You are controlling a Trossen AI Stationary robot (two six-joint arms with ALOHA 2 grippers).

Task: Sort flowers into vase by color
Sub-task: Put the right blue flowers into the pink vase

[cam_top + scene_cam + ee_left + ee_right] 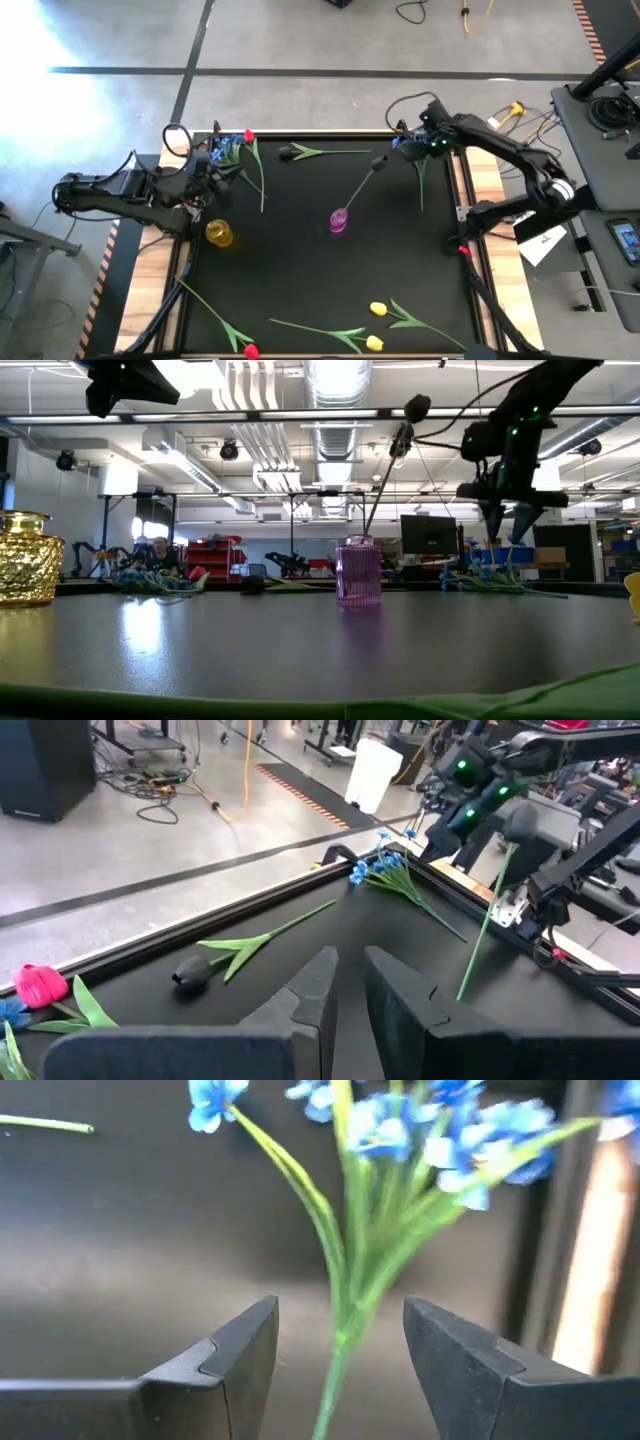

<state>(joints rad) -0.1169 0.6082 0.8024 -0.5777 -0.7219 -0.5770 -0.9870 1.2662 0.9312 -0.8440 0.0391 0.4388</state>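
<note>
Fingers of the right gripper hang spread astride the blue bunch stem at the far right. Closing too high could graze blossoms and miss. The left gripper, narrowly parted, waits far left.

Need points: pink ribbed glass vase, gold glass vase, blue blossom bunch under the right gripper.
pink ribbed glass vase (359,572): low view, middle of its ribbed body.
gold glass vase (219,233): high view, its top opening.
blue blossom bunch (345,1305): right wrist view, gathered green stems between the right gripper's open fingers.
</note>
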